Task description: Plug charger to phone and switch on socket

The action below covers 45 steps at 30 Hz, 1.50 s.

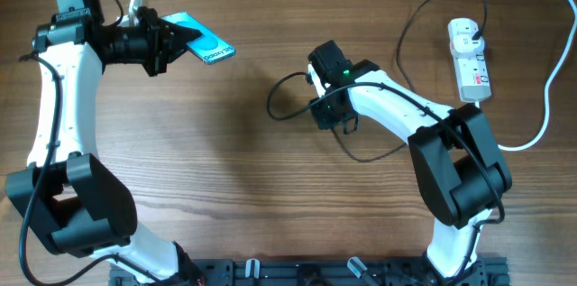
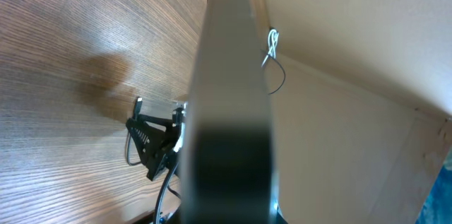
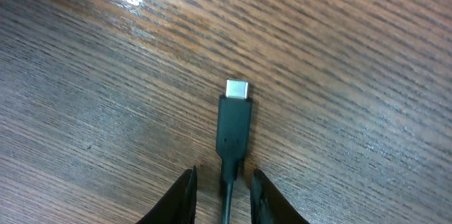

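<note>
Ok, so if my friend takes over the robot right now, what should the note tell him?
Left gripper: shut on the phone, far left.
Right gripper: open, fingers either side of the charger, plug tip lying on the table.
Socket: far right, untouched.
Done: phone in hand.
Left: grip charger, plug it into phone, switch socket on.
</note>
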{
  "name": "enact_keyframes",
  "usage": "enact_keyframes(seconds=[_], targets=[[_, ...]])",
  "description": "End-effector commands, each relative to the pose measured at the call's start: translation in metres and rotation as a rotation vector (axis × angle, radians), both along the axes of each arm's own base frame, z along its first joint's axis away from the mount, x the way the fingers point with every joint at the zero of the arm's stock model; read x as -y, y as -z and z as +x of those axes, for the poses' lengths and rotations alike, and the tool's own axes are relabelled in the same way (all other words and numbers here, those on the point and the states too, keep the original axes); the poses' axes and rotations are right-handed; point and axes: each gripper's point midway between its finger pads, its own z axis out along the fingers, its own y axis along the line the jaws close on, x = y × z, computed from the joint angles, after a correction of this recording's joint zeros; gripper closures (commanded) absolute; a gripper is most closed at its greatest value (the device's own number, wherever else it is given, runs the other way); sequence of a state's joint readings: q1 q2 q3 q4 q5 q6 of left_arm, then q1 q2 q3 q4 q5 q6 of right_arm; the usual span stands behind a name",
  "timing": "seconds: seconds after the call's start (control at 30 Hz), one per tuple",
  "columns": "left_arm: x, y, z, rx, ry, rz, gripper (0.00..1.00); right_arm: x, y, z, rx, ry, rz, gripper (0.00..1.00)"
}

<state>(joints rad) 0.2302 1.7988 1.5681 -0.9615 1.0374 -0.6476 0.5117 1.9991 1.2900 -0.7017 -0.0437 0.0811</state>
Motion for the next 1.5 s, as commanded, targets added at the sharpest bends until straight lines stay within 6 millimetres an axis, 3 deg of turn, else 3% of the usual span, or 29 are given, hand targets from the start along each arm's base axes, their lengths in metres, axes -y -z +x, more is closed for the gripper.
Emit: enact_keyframes(seconds=[0.0,0.13,0.53,0.73,0.8,0.87,1.03,1.27,1.47], targets=[[0.002,-0.016,-0.003,0.060,0.017,0.000,0.96,0.005,0.008,-0.005,-0.030,0.003,-0.033,0.77],[0.002,-0.016,-0.003,0.060,0.017,0.000,0.96,0.004,0.008,-0.001,-0.016,0.002,-0.025,0.81],[0.002,-0.016,-0.003,0.060,0.017,0.000,0.96,-0.002,0.006,0.008,0.024,0.000,-0.003,0.81],[0.002,-0.016,-0.003,0.059,0.017,-0.001,0.96,-0.001,0.007,0.006,0.015,0.000,-0.008,0.89],[0.002,-0.016,-0.003,0.059,0.017,-0.001,0.96,-0.001,0.007,0.005,0.011,0.001,-0.010,0.88],[0.002,-0.016,-0.003,0.060,0.017,0.000,0.96,0.001,0.008,0.002,-0.002,0.000,-0.017,0.82],[0.002,-0.016,-0.003,0.060,0.017,0.000,0.96,0.000,0.007,0.003,0.003,0.000,-0.014,0.88],[0.002,-0.016,-0.003,0.060,0.017,0.000,0.96,-0.002,0.007,0.007,0.020,0.000,-0.005,0.83],[0.002,-0.016,-0.003,0.059,0.017,-0.001,0.96,-0.002,0.007,0.007,0.020,0.000,-0.005,0.89]])
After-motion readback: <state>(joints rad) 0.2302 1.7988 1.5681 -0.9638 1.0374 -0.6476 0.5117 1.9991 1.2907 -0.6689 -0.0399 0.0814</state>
